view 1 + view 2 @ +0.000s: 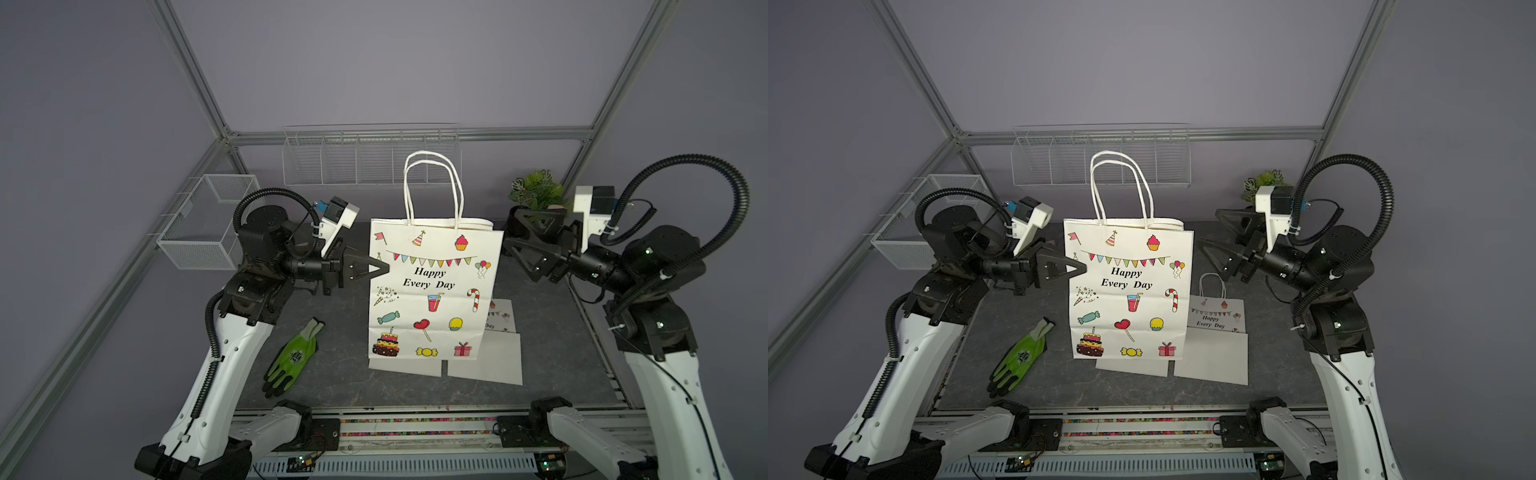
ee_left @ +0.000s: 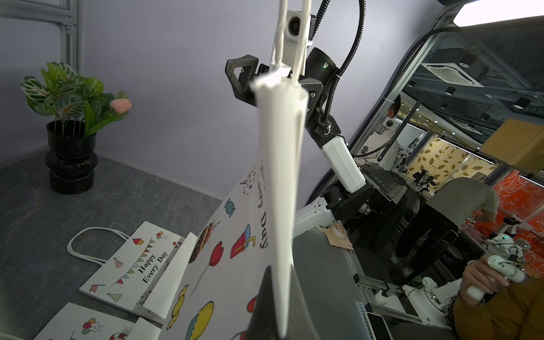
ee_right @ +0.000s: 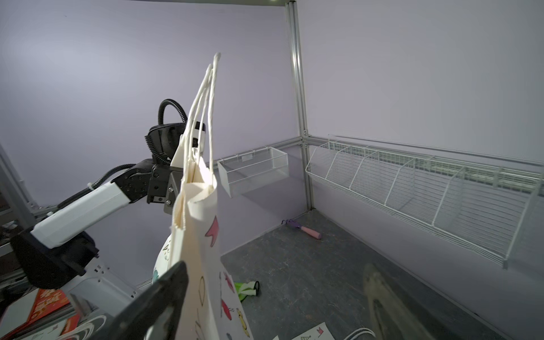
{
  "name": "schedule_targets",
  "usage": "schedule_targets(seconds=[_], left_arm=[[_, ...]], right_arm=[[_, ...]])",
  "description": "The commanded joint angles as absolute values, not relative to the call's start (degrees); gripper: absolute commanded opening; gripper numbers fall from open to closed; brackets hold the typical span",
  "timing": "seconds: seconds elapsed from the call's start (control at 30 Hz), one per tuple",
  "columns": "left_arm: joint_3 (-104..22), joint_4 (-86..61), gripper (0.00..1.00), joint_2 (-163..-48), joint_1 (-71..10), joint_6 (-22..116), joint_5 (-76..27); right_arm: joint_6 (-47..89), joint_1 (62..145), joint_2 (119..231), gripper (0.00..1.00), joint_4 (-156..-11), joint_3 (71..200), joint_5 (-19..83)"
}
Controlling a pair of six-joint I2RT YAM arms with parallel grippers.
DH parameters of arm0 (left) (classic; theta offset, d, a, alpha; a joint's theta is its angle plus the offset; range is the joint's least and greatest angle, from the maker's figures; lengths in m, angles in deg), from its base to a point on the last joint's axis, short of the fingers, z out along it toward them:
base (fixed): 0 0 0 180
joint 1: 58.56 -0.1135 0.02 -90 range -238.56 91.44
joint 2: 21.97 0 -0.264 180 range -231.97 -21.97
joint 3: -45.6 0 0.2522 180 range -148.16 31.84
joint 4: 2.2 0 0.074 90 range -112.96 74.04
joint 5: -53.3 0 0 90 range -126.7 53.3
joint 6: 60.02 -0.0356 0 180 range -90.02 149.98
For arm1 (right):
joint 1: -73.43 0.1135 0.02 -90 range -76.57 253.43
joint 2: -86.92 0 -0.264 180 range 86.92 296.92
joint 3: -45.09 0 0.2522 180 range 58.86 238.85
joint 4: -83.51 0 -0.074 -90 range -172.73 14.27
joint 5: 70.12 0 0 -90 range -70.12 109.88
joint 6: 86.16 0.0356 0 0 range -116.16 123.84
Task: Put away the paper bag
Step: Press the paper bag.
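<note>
Left arm reached in from 9 o'clock, forearm roughly level, wrist straight. The left gripper [image 1: 379,268] was clenched on the left edge of the paper bag [image 1: 432,291], in its upper half. In the left wrist view the folded edge sat pinched between the dark fingers [image 2: 260,309].

Right arm came in from 3 o'clock, elbow raised, wrist angled toward the bag. The right gripper [image 1: 511,232] was released, jaws spread wide. Its tips were just beside the bag's right edge and not pinching it.

The bag stood upright near the table's centre, printed face toward 6 o'clock, and both rope handles [image 1: 432,151] stood erect. Whether its base touched the surface could not be told.

Surface: dark grey marbled tabletop [image 1: 548,332].
- Flat bags [image 1: 1217,316] of the same print lay at 5 o'clock from the upright one.
- Green glove [image 1: 293,357] lay at 7 o'clock, well apart from the bag.
- Potted plant [image 1: 536,193] stood at 2 o'clock, behind the right gripper.

Room: lilac walls and an aluminium frame [image 1: 189,70]. A white wire rack [image 1: 370,160] ran along the back at 12 o'clock. A mesh basket [image 1: 208,226] hung at 10 o'clock.
</note>
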State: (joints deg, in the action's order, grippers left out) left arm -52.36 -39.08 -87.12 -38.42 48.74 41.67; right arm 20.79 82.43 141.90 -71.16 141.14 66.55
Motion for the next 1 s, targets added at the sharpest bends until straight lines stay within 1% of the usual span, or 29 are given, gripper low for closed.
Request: schedule_targets(seconds=[0.0, 0.07, 0.13, 0.2, 0.27, 0.33, 0.43, 0.5, 0.57, 0.77, 0.97], left_arm=[[-52.39, -39.65, 0.0, -86.54, -38.74, 46.12, 43.98], [-52.92, -39.62, 0.0, -87.41, -38.86, 45.41, 44.83], [-54.14, -39.68, 0.0, -89.23, -39.2, 44.27, 46.5], [-56.14, -39.85, 0.0, -91.58, -39.96, 42.71, 49.18], [-57.29, -40.08, 0.0, -93.91, -40.06, 41.22, 50.25], [-58.47, -40.29, 0.0, -96.88, -40.06, 39.64, 52.04], [-62.09, -45.9, 0.0, -101.64, -40.48, 33.47, 55.61], [-65.31, -53.89, 0.0, -104.01, -41.09, 26.29, 56.09], [-66.67, -56.34, 0.0, -105.22, -41.71, 23.93, 56.1], [-66.78, -56.13, 0.0, -105.24, -42.12, 23.81, 56.12], [-68.06, -56.13, 0.0, -103.85, -42.04, 24.79, 56.13]], right_arm=[[20.17, 81.89, 141.2, 0.93, -70.05, 139.15, 57.55], [20.53, 81.87, 142.41, 0.93, -70.35, 139.52, 60.53], [20.65, 81.87, 144.86, 0.92, -69.5, 140.98, 65.94], [19.28, 81.88, 146.21, 0.92, -66.84, 142.12, 67.17], [18.41, 81.87, 146.42, 0.9, -66.54, 141.92, 68.65], [18.57, 81.96, 146.69, 0.89, -67.28, 141.68, 74.0], [18.55, 82.23, 147.04, 0.89, -67.79, 141.47, 80.83], [17.98, 82.32, 146.97, 0.89, -67.4, 141.13, 83.38], [16.86, 82.4, 146.78, 0.89, -66.21, 141.11, 84.51], [16.07, 83.16, 147.16, 0.89, -65.32, 140.98, 83.42], [9.52, 83.37, 147.93, 0.89, -56.57, 142.87, 79.27]])
